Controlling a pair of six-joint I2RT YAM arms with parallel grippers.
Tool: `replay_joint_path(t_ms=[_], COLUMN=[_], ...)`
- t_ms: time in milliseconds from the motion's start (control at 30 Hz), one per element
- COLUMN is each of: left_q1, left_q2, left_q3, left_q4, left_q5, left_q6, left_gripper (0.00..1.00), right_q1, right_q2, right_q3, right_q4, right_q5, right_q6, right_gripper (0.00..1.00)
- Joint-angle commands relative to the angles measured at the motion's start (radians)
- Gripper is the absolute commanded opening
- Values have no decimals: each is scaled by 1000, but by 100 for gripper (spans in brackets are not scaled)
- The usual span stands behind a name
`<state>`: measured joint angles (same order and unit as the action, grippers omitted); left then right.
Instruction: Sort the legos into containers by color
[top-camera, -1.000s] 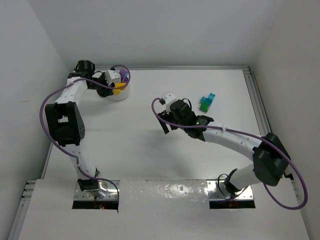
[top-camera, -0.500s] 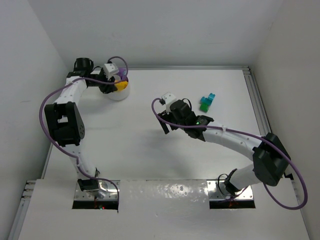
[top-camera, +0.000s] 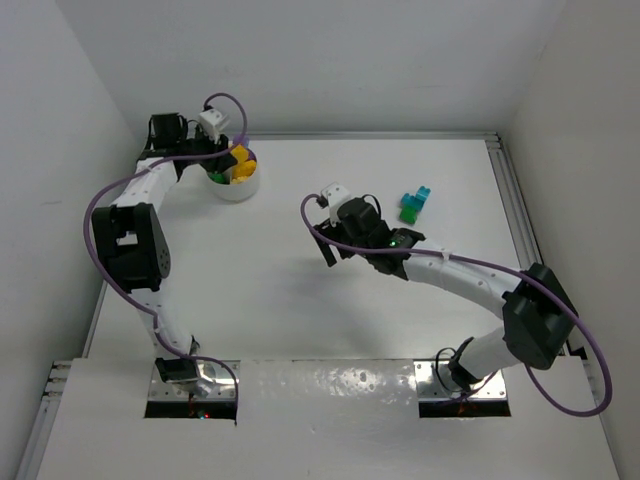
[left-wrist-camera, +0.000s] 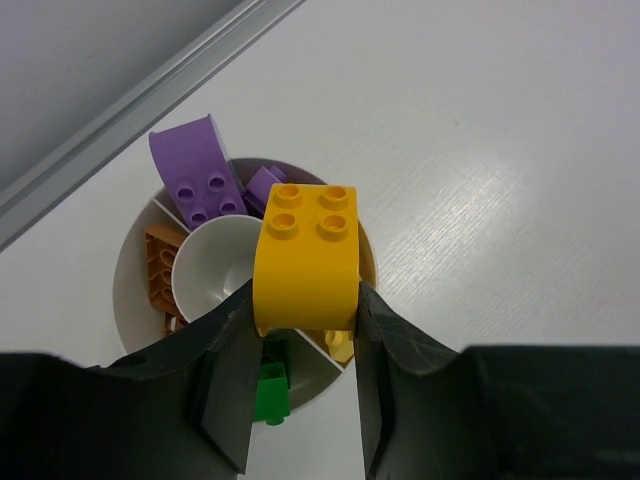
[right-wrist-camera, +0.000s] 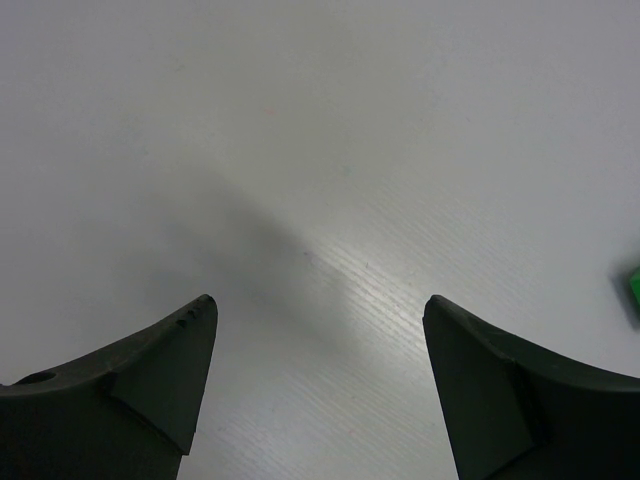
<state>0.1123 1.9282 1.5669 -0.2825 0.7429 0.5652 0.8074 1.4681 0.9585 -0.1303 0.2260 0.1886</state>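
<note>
Right gripper (right-wrist-camera: 320, 335) hangs over the bare white table (right-wrist-camera: 330, 150) about midway across it. Its two dark fingers (right-wrist-camera: 150, 380) stand wide apart with nothing between them.

A little farther back and off to its right, a teal brick (top-camera: 421, 194) and a green brick (top-camera: 410, 212) lie on the table touching each other. They are loose and well apart from the bowl.

Farthest away, in the back left corner, the left gripper (left-wrist-camera: 300, 305) is clamped on a yellow brick (left-wrist-camera: 305, 260), with one black finger pressed against each side. The brick's four studs face the wrist camera. It is held over the white bowl (left-wrist-camera: 128, 300), above the rim on the right of that view. It does not touch the bowl.

The bowl sits near the metal rail (left-wrist-camera: 150, 100) along the table's far edge. White dividers split it around a round centre cup (left-wrist-camera: 215, 265):
- The far section holds a curved purple brick (left-wrist-camera: 190, 172) and a second purple piece (left-wrist-camera: 262, 186).
- The left section holds an orange brick (left-wrist-camera: 160, 265).
- The near section holds a small green piece (left-wrist-camera: 270, 392), partly hidden by a finger.
- A pale yellow piece (left-wrist-camera: 340, 346) peeks out just under the held brick.
</note>
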Motion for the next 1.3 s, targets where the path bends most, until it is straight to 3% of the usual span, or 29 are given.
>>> replay_joint_path(t_ms=[0, 600, 967, 1067, 1133, 1167, 1267], left_q1=[-26, -48, -49, -49, -49, -49, -49], left_q2=[-18, 15, -35, -75, -100, -121, -149], left_q3=[-8, -36, 45, 65, 67, 70, 87], left_q4=[98, 111, -45, -206, -399, -496, -940], left_q5=[-31, -86, -62, 14, 77, 146, 260], left_q6=[-51, -41, 85, 276, 521, 747, 1119], left_gripper=[0, 0, 0, 0, 0, 0, 0], right_q1=[-2, -1, -1, -2, -2, -2, -4], right_q2=[18, 26, 26, 15, 2, -6, -38], right_q3=[66, 75, 117, 135, 141, 138, 108], right_q4=[9, -2, -41, -46, -39, -14, 95], right_q5=[-17, -13, -11, -46, -120, -151, -289], right_q6=[11, 15, -52, -96, -135, -153, -274], right_gripper=[82, 82, 83, 84, 86, 89, 93])
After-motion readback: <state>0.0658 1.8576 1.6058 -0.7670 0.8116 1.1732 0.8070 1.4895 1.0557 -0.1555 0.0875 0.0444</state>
